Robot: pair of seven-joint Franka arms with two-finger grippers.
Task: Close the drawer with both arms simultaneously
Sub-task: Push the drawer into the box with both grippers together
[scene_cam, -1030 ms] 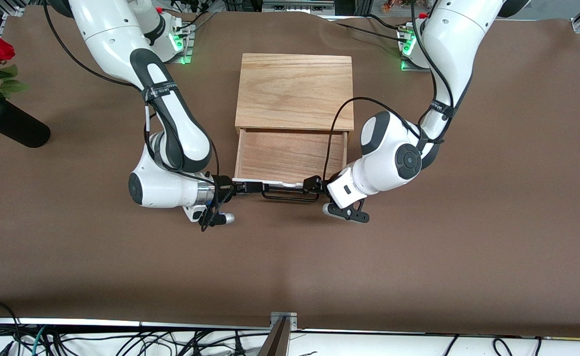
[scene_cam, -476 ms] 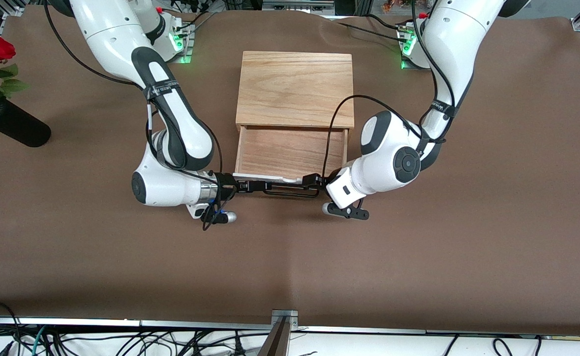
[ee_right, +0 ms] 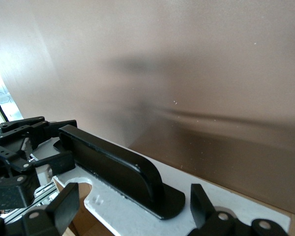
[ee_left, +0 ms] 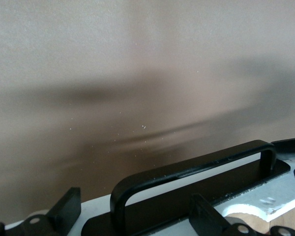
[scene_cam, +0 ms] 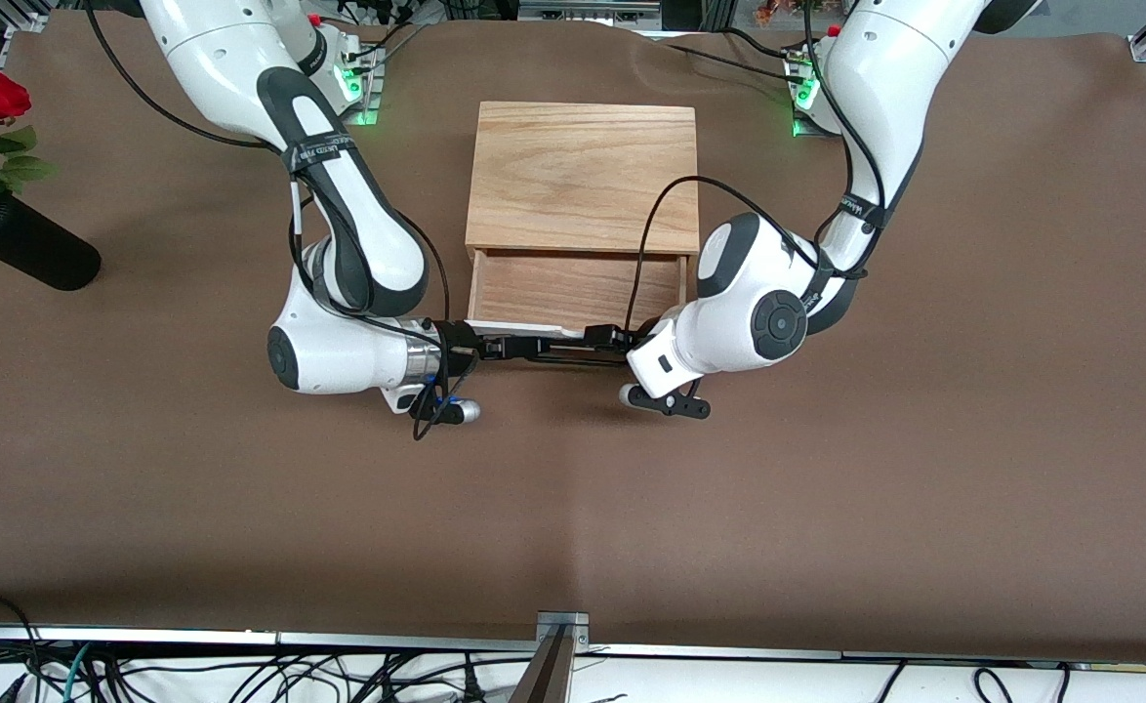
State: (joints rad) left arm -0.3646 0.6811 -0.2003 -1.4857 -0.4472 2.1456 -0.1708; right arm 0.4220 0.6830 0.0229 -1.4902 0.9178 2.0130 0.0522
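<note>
My arms (scene_cam: 339, 351) wear glossy white plastic shells with matt dark grey joints. The shallow light-wood drawer (scene_cam: 573, 288) shows smooth, faintly grained wood, its front panel (ee_right: 137, 211) painted matt white and lightly speckled. Its black wire handle (ee_left: 196, 172) looks smooth with a dull sheen. The light oak box (scene_cam: 583, 176) has a satin, strongly grained top. The brown counter (scene_cam: 573, 508) is matt, finely textured, cloth-like.

**Inspector:** What do you have on the right wrist view?

**Operator:** I see the right gripper (ee_right: 130, 209) with its fingers (ee_right: 64, 206) spread, straddling the drawer's (ee_right: 123, 216) white front. The black handle (ee_right: 113, 169) lies between them.

**Inspector:** Anything else?

**Operator:** The left gripper (ee_right: 19, 142) at the handle's other end, over brown table (ee_right: 196, 73).
</note>
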